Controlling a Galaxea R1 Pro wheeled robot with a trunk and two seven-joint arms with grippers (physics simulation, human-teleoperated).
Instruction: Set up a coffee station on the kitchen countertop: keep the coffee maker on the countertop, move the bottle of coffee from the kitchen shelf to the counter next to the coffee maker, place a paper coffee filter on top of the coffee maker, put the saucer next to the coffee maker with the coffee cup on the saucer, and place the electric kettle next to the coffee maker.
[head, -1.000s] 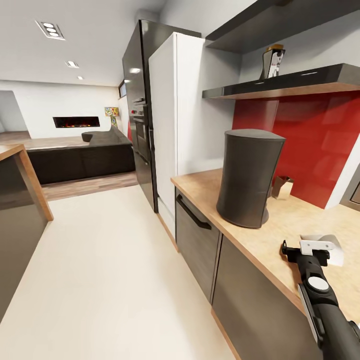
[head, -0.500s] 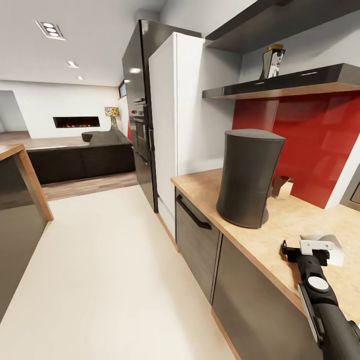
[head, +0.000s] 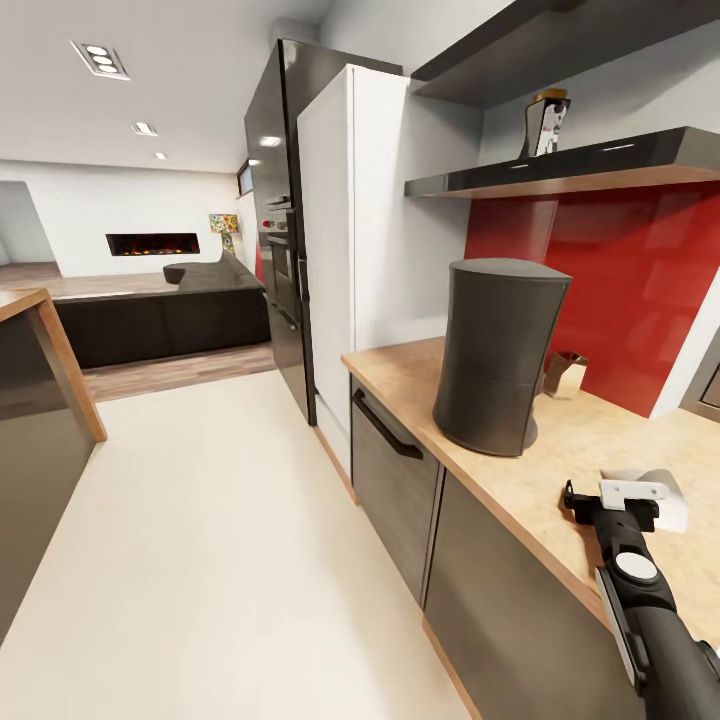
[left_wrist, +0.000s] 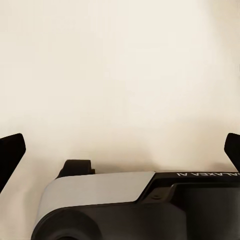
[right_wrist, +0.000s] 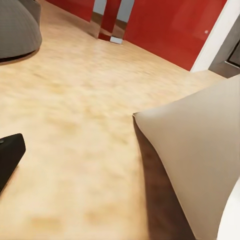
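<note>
Pale cream floor (head: 200, 560) runs past a glossy red backsplash wall (head: 620, 290) toward a glowing wall fireplace (head: 152, 243).

On the countertop (head: 590, 440) I count one coffee maker (head: 497, 355), one paper filter (head: 655, 497) and one small metal holder (head: 565, 374); one bottle (head: 547, 123) on two shelves (head: 600, 165).
</note>
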